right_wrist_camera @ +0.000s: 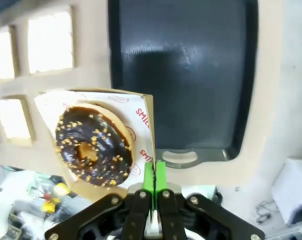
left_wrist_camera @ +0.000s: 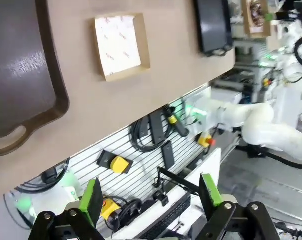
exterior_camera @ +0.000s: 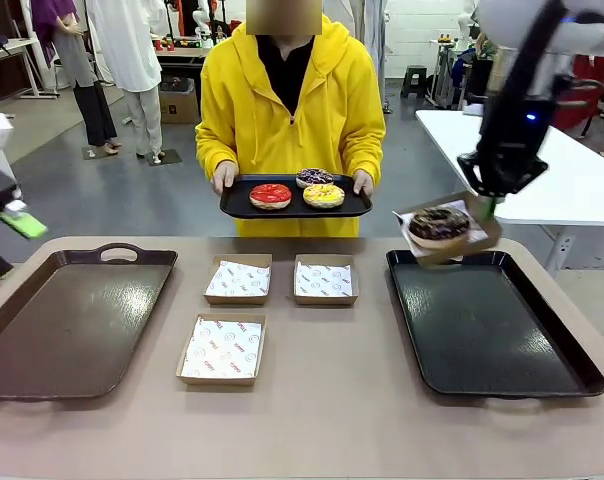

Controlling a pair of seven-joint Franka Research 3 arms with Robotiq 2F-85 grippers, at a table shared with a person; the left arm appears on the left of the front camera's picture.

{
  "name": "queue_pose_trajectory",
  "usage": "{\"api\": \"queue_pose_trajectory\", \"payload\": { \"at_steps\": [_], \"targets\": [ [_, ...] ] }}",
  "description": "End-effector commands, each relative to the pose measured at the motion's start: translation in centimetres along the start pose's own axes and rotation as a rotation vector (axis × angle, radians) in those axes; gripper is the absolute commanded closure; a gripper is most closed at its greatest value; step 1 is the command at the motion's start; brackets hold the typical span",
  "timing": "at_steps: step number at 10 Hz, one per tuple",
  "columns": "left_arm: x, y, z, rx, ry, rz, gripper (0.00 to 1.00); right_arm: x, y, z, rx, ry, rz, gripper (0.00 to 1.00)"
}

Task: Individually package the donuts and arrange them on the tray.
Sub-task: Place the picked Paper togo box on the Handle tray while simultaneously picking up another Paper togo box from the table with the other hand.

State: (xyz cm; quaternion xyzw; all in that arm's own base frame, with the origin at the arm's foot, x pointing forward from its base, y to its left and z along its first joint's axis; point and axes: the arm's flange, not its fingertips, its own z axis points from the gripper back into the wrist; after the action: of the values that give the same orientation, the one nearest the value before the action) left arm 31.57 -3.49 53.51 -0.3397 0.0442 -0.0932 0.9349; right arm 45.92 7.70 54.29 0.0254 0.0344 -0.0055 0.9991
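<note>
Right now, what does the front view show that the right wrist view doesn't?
Front view: a person holding a small black tray with a red-iced ring donut, a yellow-iced ring donut and a dark striped ring donut, plus a brown plastic tray. Right wrist view: close up, the right end effector shut on the wall of the paper-lined cardboard box. Both: that box carrying the chocolate sprinkled donut, by a corner of the large black plastic tray.

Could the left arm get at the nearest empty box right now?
Probably yes. The left tool hangs open and empty at the far left, and the box lies uncovered with nothing over it. Only the flat brown tray lies between, which the arm could likely pass above.
</note>
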Motion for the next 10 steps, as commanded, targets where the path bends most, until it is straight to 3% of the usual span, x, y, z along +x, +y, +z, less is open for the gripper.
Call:
{"api": "queue_pose_trajectory", "payload": {
  "at_steps": [1, 3, 8, 10],
  "targets": [
    [3.3, -1.5, -2.4, 0.156, 0.057, 0.029, 0.00, -1.6, -2.7, -3.2, 0.040, -0.084, 0.010, 0.99],
    [5.4, -3.2, -7.5, 0.334, 0.032, 0.078, 0.00, -1.1, -4.6, -6.1, 0.034, -0.126, 0.048, 0.99],
    [7.8, -2.8, -16.6, 0.525, -0.098, 0.087, 0.00, 0.6, -6.0, -8.4, 0.018, -0.073, 0.120, 0.99],
    [8.7, -2.2, -19.2, 0.620, -0.151, 0.075, 0.00, -0.1, -5.3, -8.6, 0.014, -0.102, 0.091, 0.99]
  ]
}}
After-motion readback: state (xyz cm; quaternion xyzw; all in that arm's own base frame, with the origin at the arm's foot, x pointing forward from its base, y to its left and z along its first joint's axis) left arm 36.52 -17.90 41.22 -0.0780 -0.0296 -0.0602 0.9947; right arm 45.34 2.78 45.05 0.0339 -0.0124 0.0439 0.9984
